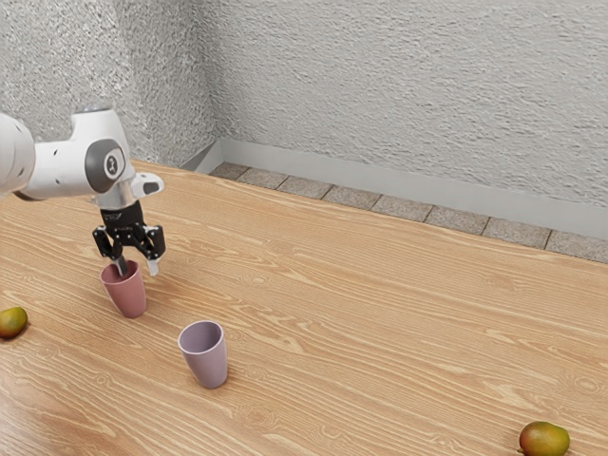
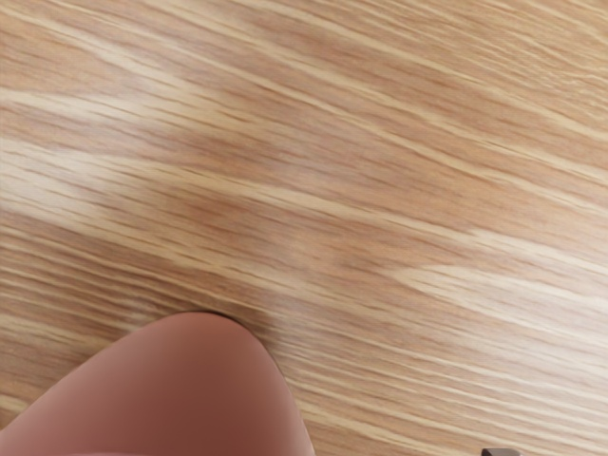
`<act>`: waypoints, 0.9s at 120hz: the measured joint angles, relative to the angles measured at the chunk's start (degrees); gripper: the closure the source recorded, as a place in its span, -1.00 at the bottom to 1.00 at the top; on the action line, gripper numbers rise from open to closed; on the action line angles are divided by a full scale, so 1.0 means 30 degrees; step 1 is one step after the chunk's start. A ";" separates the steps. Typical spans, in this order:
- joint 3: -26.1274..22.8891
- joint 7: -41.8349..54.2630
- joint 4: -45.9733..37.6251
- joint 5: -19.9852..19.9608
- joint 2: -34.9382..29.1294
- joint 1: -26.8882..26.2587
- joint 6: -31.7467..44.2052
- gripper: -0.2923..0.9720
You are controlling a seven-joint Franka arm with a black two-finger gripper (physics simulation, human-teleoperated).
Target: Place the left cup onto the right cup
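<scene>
Currently our fingers (image 1: pixel 152 268) stand apart and grip nothing. One dips inside the rim of the pink cup (image 1: pixel 125 294) and the other hangs just outside it. Our gripper (image 1: pixel 135 269) sits at the exterior view's left, above this upright cup. The lilac cup (image 1: pixel 204 353) stands upright nearby, lower and to the right, on the wooden table (image 1: pixel 380 313). A mango (image 1: pixel 11 322) lies at the left edge, and another mango (image 1: pixel 543 439) lies at the lower right.
</scene>
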 joint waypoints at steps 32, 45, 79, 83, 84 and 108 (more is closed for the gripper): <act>0.0000 0.0277 -0.0002 -0.0205 0.0180 0.0061 0.0189 0.00; 0.0011 0.0356 -0.0002 -0.0435 0.0189 0.0061 0.0232 0.18; 0.0029 0.0498 -0.0001 -0.0625 0.0240 0.0090 0.0279 0.52; 0.0029 0.0505 -0.0001 -0.0648 0.0240 0.0090 0.0284 0.55; 0.0029 0.0507 -0.0001 -0.0653 0.0240 0.0090 0.0285 0.56; 0.0029 0.0483 -0.0001 -0.0676 0.0171 0.0102 0.0301 0.67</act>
